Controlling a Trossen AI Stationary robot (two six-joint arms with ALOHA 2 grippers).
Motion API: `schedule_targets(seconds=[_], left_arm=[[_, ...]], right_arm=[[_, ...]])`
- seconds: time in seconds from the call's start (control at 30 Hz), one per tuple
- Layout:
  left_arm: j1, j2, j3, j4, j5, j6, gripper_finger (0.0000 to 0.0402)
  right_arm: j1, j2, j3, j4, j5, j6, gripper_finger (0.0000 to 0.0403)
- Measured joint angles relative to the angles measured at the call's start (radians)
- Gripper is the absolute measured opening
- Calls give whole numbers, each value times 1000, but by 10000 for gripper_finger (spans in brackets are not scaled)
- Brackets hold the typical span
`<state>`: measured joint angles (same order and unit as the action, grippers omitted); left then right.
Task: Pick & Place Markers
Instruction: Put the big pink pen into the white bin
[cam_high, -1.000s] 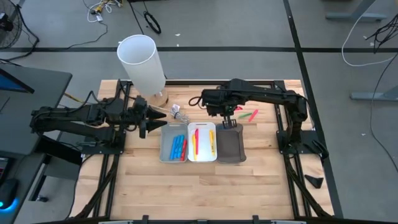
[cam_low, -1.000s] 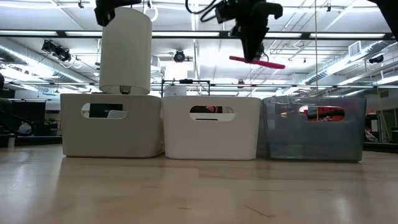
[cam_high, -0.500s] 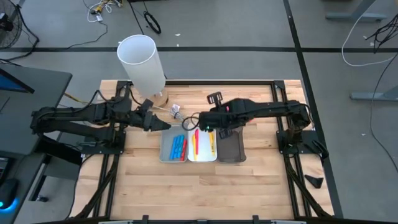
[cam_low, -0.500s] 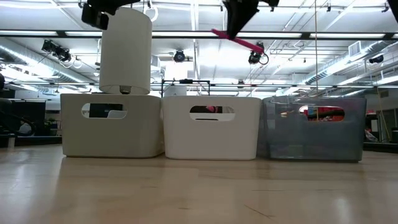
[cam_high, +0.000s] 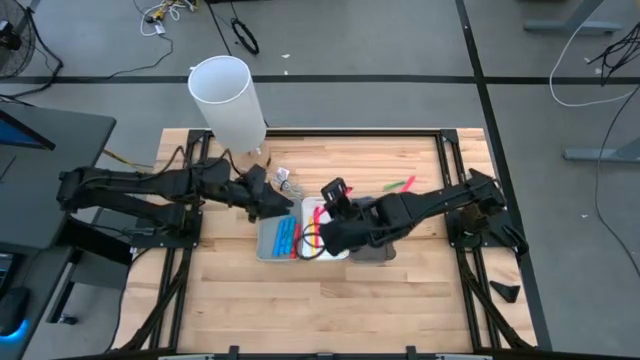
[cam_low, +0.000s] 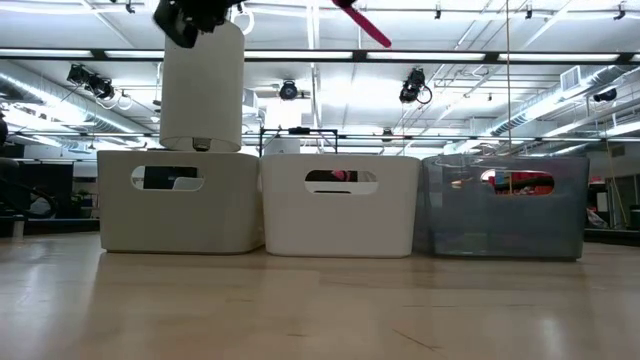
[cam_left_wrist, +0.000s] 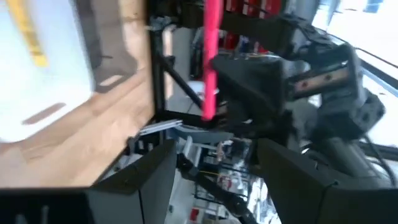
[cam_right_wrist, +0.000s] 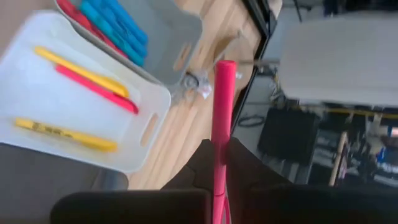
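My right gripper hovers over the white tray, shut on a pink marker; the same marker shows at the top of the low view. My left gripper is open at the far edge of the light grey tray and faces the marker. Blue and red markers lie in the light grey tray. Yellow and pink ones lie in the white tray. A pink and a green marker lie on the table. My right gripper pinches the pink marker between its two fingers near the marker's middle. The marker lies across the fingers and sticks out on both sides of them. The fingers come from the table's right. The marker is lifted clear and tilted, above the white tray.
The tall white cylinder stands at the far left of the table. A dark grey tray sits to the right of the white one, under my right arm. A small crumpled object lies behind the trays. Bare wood stretches toward the near edge.
My right gripper has carried the pink marker from above the dark grey tray toward the table's left and near edge, over the white tray, and has risen in the low view. My left gripper has moved right, toward the trays and the marker.
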<state>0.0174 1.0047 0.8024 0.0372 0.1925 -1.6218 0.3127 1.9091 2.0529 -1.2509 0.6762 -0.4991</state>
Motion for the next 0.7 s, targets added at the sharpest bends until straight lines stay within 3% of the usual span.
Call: schedule_targets(seconds=[0.3,0.53,0.7], left_arm=[[-68,173,0,217,2,-121,232],[-119,279,1,402,-55,-154,232],[-135,320,1,439,-96,-169,232]], right_arm=[[48,0,0,47,0,-15,11],[50,0,0,47,-3,-16,11],[55,0,0,58,-4,-39,11]])
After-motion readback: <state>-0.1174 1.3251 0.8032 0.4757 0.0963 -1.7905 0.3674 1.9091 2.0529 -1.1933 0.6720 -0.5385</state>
